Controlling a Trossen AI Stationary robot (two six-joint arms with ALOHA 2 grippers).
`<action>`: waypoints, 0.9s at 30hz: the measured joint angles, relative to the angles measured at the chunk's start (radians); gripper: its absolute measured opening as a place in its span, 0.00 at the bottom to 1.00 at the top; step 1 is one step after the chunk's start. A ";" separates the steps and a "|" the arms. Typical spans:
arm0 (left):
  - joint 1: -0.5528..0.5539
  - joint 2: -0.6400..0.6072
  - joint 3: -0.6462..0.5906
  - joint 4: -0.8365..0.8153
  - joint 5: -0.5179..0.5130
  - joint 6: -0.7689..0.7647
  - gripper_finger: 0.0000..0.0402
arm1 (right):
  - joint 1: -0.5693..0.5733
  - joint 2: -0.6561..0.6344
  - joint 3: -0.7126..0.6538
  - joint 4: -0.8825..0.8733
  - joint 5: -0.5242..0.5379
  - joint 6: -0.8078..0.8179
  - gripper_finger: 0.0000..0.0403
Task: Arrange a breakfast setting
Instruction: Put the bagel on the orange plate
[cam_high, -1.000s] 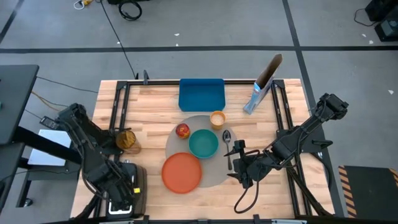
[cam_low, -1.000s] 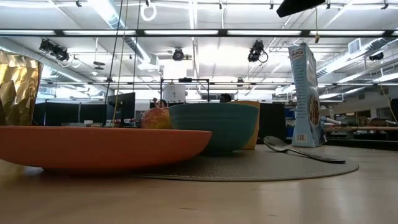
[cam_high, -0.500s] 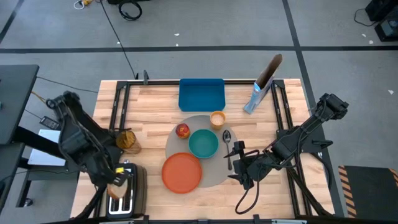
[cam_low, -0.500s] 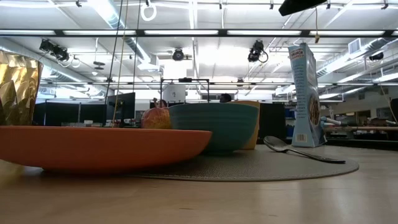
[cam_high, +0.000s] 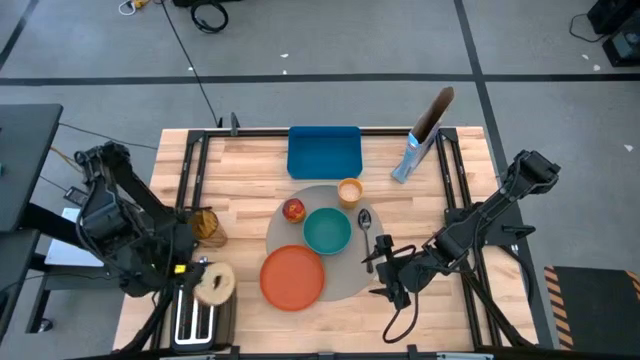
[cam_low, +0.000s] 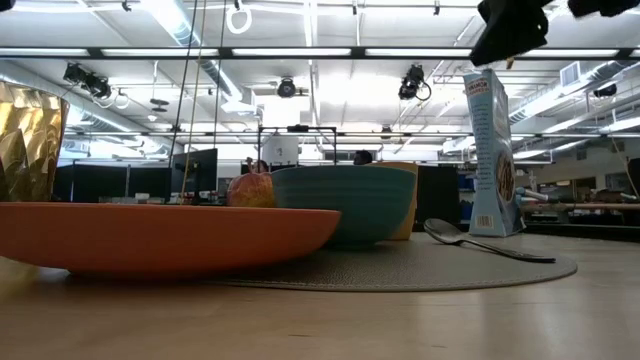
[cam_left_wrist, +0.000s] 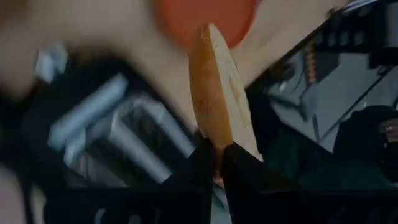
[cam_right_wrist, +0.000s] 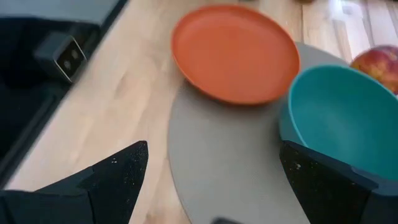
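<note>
We take the round mat (cam_high: 318, 243) as our landmark, near the middle of the table (cam_high: 250, 170). On it sit the bowl (cam_high: 327, 231) at its centre, the apple (cam_high: 293, 210) at its far left, the cup (cam_high: 349, 191) on its far rim, and the spoon (cam_high: 365, 222) along its right side. The plate (cam_high: 292, 277) overlaps its near left edge. Behind the mat lies the tray (cam_high: 324, 151); behind and to the right stands the cereal box (cam_high: 410, 159). Left of the mat, at the table's near corner, sits the toaster (cam_high: 198, 318), with the bread (cam_high: 215, 283) held above it.
</note>
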 joint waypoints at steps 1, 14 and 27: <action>0.007 0.009 -0.001 0.007 -0.045 0.053 0.07 | 0.004 0.000 -0.004 0.021 0.001 0.000 0.92; 0.173 0.316 -0.004 0.170 -0.200 0.752 0.07 | 0.111 0.000 -0.043 0.187 0.186 -0.065 0.92; 0.419 0.530 -0.005 0.326 -0.007 1.097 0.07 | 0.132 0.000 -0.043 0.211 0.189 -0.029 0.92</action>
